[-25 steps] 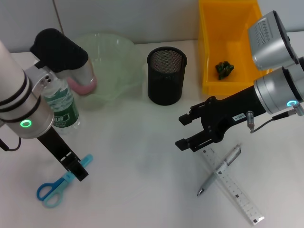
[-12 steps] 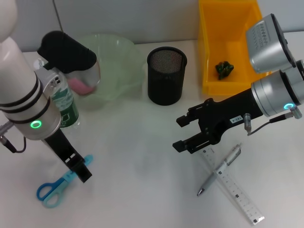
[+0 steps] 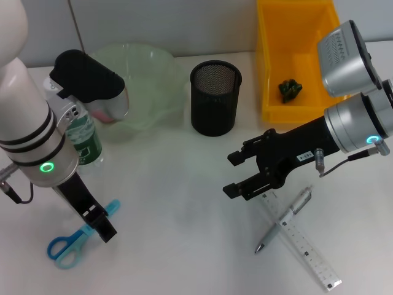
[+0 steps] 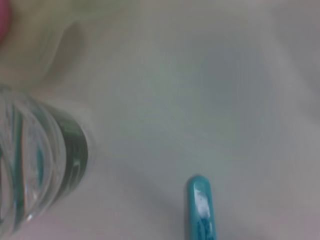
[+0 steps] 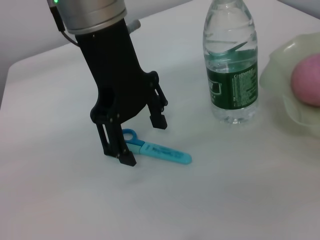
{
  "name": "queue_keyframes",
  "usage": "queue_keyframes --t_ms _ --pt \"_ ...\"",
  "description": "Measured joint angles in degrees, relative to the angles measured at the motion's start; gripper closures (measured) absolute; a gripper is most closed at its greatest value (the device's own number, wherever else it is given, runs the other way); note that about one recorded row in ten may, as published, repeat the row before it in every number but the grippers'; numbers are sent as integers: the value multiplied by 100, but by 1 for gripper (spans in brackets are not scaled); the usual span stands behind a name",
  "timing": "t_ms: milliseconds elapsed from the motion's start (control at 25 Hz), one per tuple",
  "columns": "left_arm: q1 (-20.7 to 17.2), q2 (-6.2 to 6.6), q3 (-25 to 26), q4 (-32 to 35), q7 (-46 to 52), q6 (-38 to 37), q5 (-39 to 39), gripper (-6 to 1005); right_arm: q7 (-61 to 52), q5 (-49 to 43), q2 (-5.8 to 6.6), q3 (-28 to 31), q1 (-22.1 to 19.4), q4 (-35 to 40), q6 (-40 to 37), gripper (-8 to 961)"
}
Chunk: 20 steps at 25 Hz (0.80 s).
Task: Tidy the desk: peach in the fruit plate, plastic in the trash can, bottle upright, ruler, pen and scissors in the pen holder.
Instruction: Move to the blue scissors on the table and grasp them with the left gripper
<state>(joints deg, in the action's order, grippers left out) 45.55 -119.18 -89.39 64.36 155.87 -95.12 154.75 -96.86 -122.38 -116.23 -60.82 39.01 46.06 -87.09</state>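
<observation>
Blue scissors (image 3: 69, 244) lie flat at the front left. My left gripper (image 3: 101, 222) stands open right over their blade end; in the right wrist view its fingers (image 5: 127, 159) straddle the scissors (image 5: 159, 151). The bottle (image 3: 83, 140) stands upright behind it. A pink peach (image 5: 311, 80) rests in the pale green fruit plate (image 3: 153, 80). My right gripper (image 3: 230, 174) hangs open just left of the silver pen (image 3: 286, 220), which lies across the clear ruler (image 3: 302, 241). Green crumpled plastic (image 3: 290, 89) sits in the yellow trash can (image 3: 268, 74). The black mesh pen holder (image 3: 215, 98) stands at centre back.
The left wrist view shows the bottle (image 4: 35, 165) close beside the camera and the scissors' blue tip (image 4: 200, 207) on the white tabletop. The desk's far edge meets a wall just behind the plate and bin.
My left arm has shifted slightly and its gripper has dropped a little closer to the scissors. The right gripper has crept a short way to the left.
</observation>
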Motion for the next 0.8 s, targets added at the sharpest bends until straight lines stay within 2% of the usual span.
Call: queue_keyframes --t_ms 280,800 --pt "29 0 -256 -157 -33 161 13 240 1 -37 -33 -19 2 -1 -1 181" --pt "132 0 -226 -397 -127 396 74 249 1 -49 -32 -18 35 -1 -1 181"
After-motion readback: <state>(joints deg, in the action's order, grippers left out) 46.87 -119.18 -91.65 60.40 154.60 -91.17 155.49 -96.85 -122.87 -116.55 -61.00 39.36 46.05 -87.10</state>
